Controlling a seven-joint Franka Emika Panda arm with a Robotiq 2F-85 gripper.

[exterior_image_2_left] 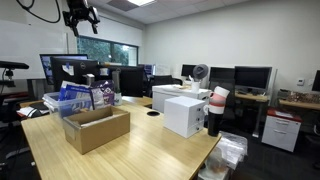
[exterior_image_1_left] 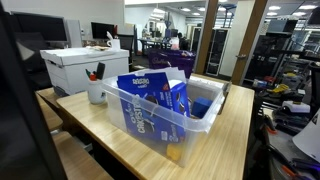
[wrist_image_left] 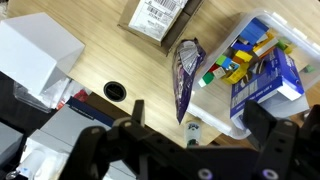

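Gripper (exterior_image_2_left: 80,15) hangs high over the wooden table (wrist_image_left: 100,45), near the ceiling in an exterior view. Jaws are spread wide with nothing between them, and both fingers (wrist_image_left: 133,125) frame the lower edge of the wrist view. The nearest thing is a dark purple bag (wrist_image_left: 185,75). It lies straight below and a little ahead of the gap between the fingers, well apart in height. There is only one arm, so no choice of side arises. The bag's long axis runs top to bottom in the wrist view, across the line that joins the two fingers, so its narrow width faces them. It stands on edge at the wall of the clear plastic bin (exterior_image_1_left: 198,121), on the side toward the cardboard box (wrist_image_left: 160,15). From above I cannot tell whether it is inside the rim or leaning on it. The bag looks like glossy crinkled film, soft and thin, with a pinched top seam. The bin is rigid, see-through and rectangular with rounded corners. It holds blue cardboard boxes and a cluster of small coloured blocks (wrist_image_left: 240,55) with hard edges. The cardboard box is matt brown, open at the top in an exterior view. A white box (wrist_image_left: 35,50) and a round cable hole (wrist_image_left: 115,91) lie off to the other side.
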